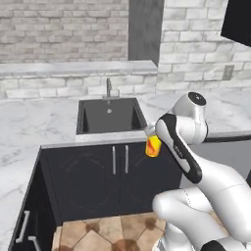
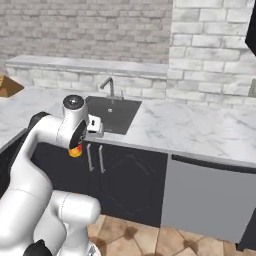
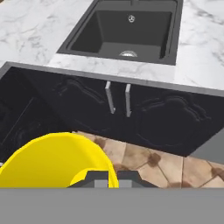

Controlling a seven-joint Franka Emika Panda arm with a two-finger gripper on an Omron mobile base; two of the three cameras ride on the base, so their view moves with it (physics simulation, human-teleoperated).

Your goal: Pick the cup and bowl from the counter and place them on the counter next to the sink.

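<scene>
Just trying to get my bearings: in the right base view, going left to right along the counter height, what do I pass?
Cup held at the arm, then faucet, sink, then bare marble counter.

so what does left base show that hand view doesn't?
Left base alone: the arm and the gripper shut on the cup, held out in front of the cabinets, off the counter; also the faucet and the brick wall. Hand view alone: the cup's yellow rim seen up close from above, and the drain. Both: the sink, the marble counter around it, the cabinet handles and the tiled floor.
</scene>
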